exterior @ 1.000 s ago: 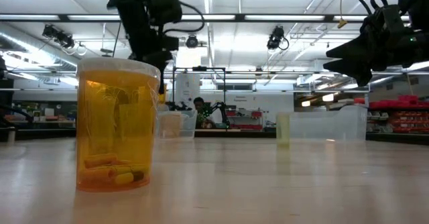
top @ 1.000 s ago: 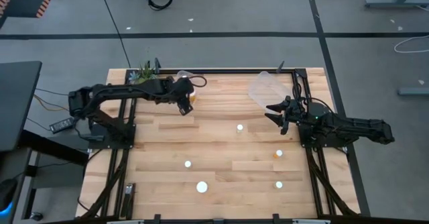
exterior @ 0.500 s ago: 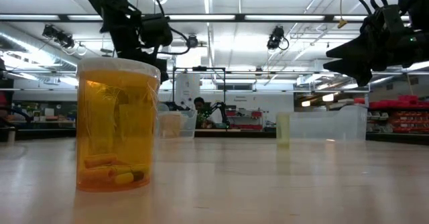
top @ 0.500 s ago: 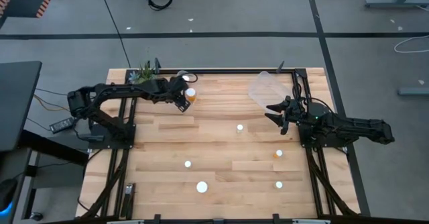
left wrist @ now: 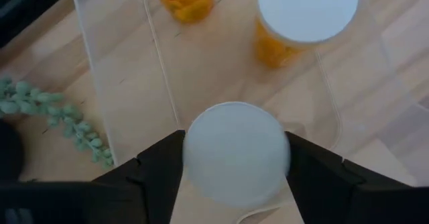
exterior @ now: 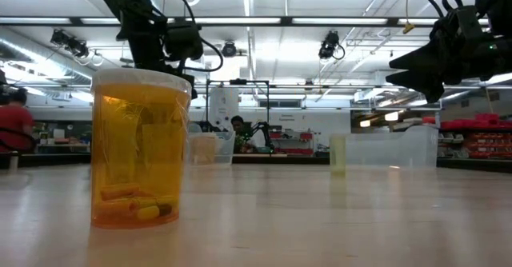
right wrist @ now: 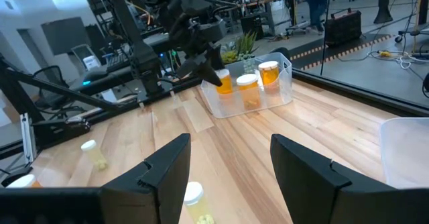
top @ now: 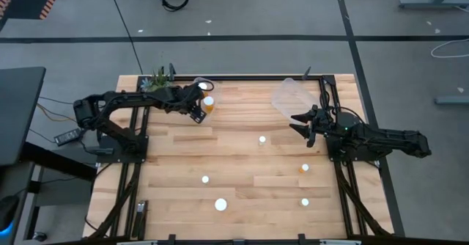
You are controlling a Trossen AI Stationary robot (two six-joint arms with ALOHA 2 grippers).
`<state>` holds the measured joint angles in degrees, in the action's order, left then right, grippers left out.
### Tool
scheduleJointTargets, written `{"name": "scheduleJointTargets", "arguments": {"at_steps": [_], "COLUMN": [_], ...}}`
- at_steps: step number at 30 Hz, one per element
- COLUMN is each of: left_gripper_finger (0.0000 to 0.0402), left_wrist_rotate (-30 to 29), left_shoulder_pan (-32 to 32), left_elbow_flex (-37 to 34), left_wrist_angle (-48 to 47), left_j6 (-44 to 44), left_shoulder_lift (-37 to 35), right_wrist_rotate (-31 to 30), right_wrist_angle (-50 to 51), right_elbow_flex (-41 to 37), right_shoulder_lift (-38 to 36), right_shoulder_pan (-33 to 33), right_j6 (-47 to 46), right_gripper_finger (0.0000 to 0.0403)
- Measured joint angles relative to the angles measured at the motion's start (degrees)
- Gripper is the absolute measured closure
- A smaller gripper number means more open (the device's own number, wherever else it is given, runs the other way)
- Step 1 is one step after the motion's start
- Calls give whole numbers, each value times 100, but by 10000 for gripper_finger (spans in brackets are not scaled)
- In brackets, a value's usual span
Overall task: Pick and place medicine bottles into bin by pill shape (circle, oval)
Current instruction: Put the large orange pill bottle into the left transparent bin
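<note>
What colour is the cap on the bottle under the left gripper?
White; the cap shows best in the left wrist view, between the left gripper fingers.

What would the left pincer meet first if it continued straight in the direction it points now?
Probably the white-capped bottle between the left pincer's fingers, over the clear bin. Beyond it, likely the bin's floor, where two more bottles stand. Depth is unclear.

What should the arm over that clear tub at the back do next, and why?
Probably lift clear. The left gripper hangs over the clear tub, a white-capped bottle sits between its spread fingers, and two more bottles stand inside. Others wait on the table.
</note>
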<state>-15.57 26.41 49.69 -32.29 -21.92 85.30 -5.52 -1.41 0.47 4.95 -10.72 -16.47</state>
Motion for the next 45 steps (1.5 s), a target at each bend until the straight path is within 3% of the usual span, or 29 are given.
{"name": "scheduleJointTargets", "arguments": {"at_steps": [5, 11, 20, 35, 45], "left_gripper_finger": [124, 120, 138, 180, 195], "left_wrist_rotate": [0, -91, -423, -372, -314], "left_shoulder_pan": [0, -22, -615, -1744, -2343], "left_elbow_flex": [0, 181, 713, 2571, 2684], "left_wrist_angle": [6, 30, 49, -627, -929], "left_j6": [51, 403, 1343, 1361, 1331], "left_shoulder_lift": [0, 4, 4, -1, -2], "right_wrist_rotate": [0, 0, 0, 0, 0], "right_wrist_angle": [0, 0, 0, 0, 0], "right_elbow_flex": [0, 0, 0, 0, 0], "right_shoulder_lift": [0, 0, 0, 0, 0], "right_shoulder_pan": [0, -2, 0, 0, -2], "right_j6": [0, 0, 0, 0, 0], "right_gripper_finger": [189, 189, 189, 189, 189]}}
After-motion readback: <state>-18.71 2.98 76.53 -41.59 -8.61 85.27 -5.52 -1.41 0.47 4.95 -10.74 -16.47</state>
